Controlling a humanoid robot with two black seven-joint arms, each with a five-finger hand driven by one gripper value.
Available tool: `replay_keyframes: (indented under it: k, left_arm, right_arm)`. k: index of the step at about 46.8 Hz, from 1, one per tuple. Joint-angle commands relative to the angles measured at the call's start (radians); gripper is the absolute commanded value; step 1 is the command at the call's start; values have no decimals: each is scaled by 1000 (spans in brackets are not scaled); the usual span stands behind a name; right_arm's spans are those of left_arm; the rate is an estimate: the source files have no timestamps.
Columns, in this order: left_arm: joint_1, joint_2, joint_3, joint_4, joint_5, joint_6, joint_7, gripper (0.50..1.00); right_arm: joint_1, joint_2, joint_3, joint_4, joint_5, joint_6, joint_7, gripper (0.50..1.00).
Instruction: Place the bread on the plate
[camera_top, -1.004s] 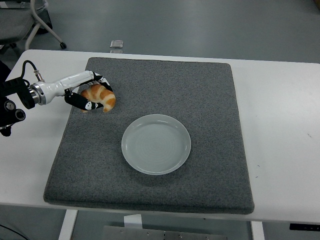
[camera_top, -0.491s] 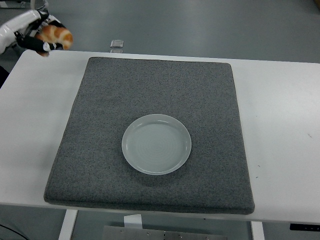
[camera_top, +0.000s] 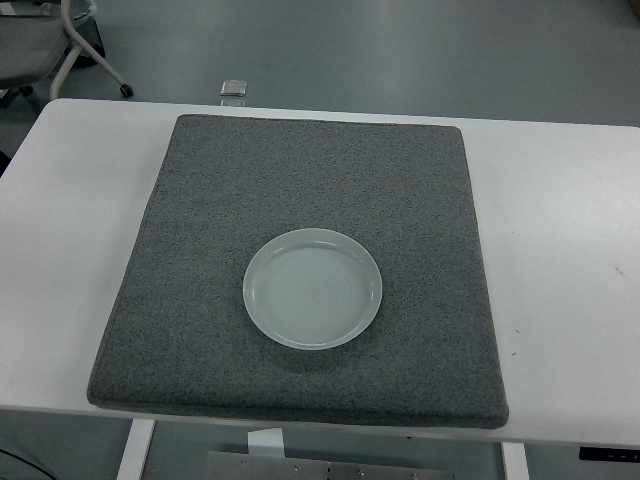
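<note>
A pale round plate (camera_top: 312, 288) lies empty on a grey felt mat (camera_top: 300, 150), a little below the mat's middle. No bread shows in the head view. Neither of my hands shows in the head view.
The mat covers most of the white table (camera_top: 560, 250). A small grey object (camera_top: 233, 89) sits on the floor just beyond the table's far edge. An office chair base (camera_top: 70, 50) stands at the top left.
My left hand, shut on the bread, lifted it off the mat's far left corner, moved up and left, and has left the picture with it.
</note>
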Motion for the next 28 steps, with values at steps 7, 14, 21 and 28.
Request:
replay_keyframes:
  k: [7, 14, 21, 28]
  left_arm:
    - [-29, -14, -1, -245, 3, 124, 8, 500]
    - [-17, -8, 11, -475, 18, 213, 15, 500]
    - [-13, -14, 103, -612, 23, 262, 26, 500]
    - [2, -36, 184, -634, 83, 280, 26, 500]
  right_arm:
    - [0, 0, 0, 0, 0, -1, 0, 930]
    - [0, 0, 0, 0, 0, 1, 0, 930]
    - [0, 0, 0, 0, 0, 1, 0, 930]
    - [0, 0, 0, 0, 0, 1, 0, 930]
